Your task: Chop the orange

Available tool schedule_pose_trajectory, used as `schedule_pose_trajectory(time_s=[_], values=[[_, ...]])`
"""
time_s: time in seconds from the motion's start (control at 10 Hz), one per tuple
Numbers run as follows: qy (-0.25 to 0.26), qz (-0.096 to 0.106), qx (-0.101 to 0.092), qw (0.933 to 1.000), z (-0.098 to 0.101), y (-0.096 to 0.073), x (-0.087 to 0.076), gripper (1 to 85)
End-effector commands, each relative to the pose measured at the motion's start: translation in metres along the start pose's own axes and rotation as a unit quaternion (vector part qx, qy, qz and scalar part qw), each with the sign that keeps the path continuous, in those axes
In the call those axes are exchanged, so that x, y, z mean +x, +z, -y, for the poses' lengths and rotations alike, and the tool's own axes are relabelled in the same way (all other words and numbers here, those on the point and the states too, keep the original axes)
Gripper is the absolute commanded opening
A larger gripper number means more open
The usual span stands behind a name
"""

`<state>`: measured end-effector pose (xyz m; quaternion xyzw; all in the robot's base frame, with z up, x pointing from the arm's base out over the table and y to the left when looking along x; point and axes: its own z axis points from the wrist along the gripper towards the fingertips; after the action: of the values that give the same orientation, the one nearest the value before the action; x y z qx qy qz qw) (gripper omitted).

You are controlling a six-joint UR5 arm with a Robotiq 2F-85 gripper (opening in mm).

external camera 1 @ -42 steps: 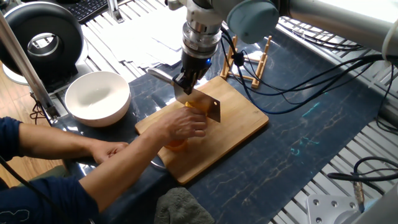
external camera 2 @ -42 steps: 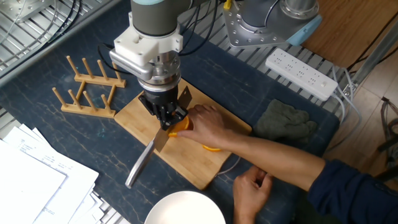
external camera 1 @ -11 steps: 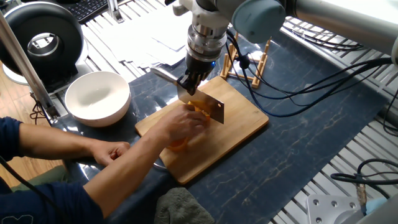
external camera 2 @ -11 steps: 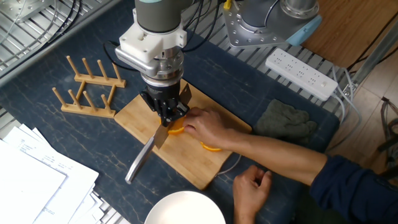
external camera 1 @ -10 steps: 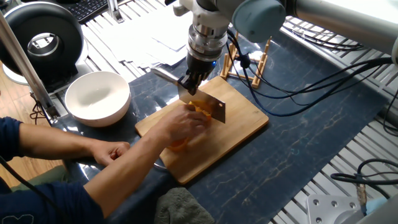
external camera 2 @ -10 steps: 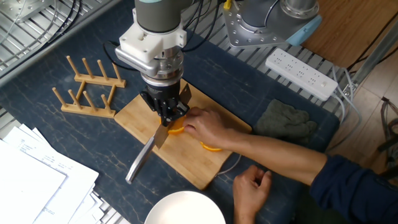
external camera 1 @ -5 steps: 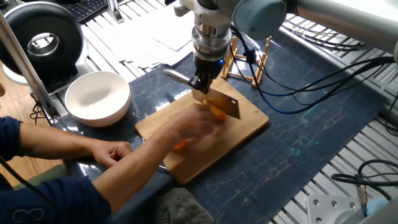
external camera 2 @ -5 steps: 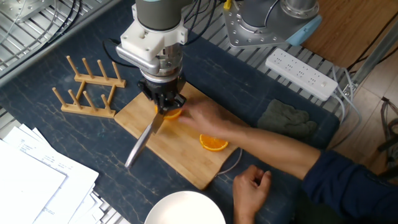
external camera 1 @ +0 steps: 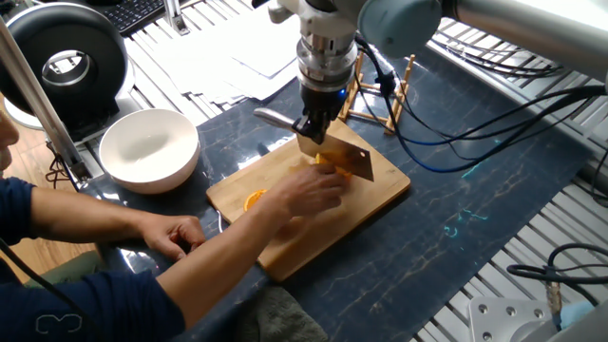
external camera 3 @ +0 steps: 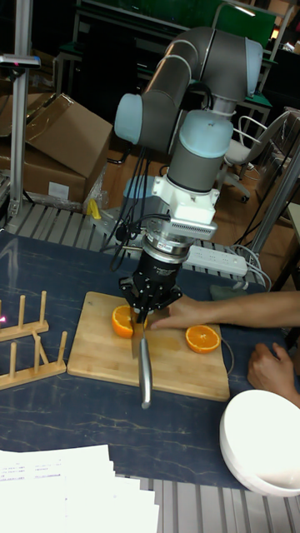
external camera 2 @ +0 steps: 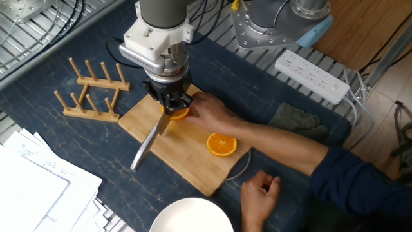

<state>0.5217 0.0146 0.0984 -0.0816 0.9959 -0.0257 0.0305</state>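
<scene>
Two pieces of the orange lie on the one cutting board (external camera 2: 193, 171): an orange half (external camera 2: 222, 145) face up near the board's edge toward the white bowl (external camera 1: 149, 149), and a second orange piece (external camera 2: 177, 114) under the knife (external camera 2: 147, 149) near the board's corner toward the wooden rack (external camera 2: 90, 96). One robot hand (external camera 2: 172, 106) is pinched shut on the knife where handle meets blade, blade tilted down onto that second piece. Two human hands are in view: the one reaching hand (external camera 2: 209, 115) touches the piece at the blade, and the other hand (external camera 2: 261, 193) rests on the table (external camera 2: 302, 84) beside the bowl. There is one bowl, one rack, one grey cloth (external camera 2: 296, 124), one power strip (external camera 2: 313, 74).

Half a second ago the reaching hand was blurred in motion over the board's middle; it has now settled against the piece at the knife. Four seconds ago one piece sat at the knife under that hand and the other apart from it under the wrist, and the knife stood closer to the board's centre; the free half is now uncovered and well apart from the blade.
</scene>
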Motion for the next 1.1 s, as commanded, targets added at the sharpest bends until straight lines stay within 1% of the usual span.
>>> schedule_pose_trajectory(time_s=[0.0, 0.3, 0.5, 0.6, 0.7, 0.8, 0.9, 1.0], values=[[-0.007, 0.007, 0.001, 0.9999, 0.005, -0.019, -0.013, 1.3], [-0.004, 0.013, -0.009, 0.9999, -0.001, -0.021, -0.019, 1.3], [-0.004, 0.01, -0.013, 0.9999, -0.006, -0.026, -0.023, 1.3], [-0.008, 0.008, -0.006, 0.9999, -0.005, -0.029, -0.026, 1.3], [-0.019, 0.009, 0.0, 0.9998, 0.0, -0.03, -0.028, 1.3], [-0.034, 0.007, 0.011, 0.9993, 0.009, -0.034, -0.029, 1.3], [-0.036, 0.004, 0.013, 0.9993, 0.011, -0.037, -0.029, 1.3], [-0.052, 0.003, 0.024, 0.9984, 0.02, -0.04, -0.031, 1.3]])
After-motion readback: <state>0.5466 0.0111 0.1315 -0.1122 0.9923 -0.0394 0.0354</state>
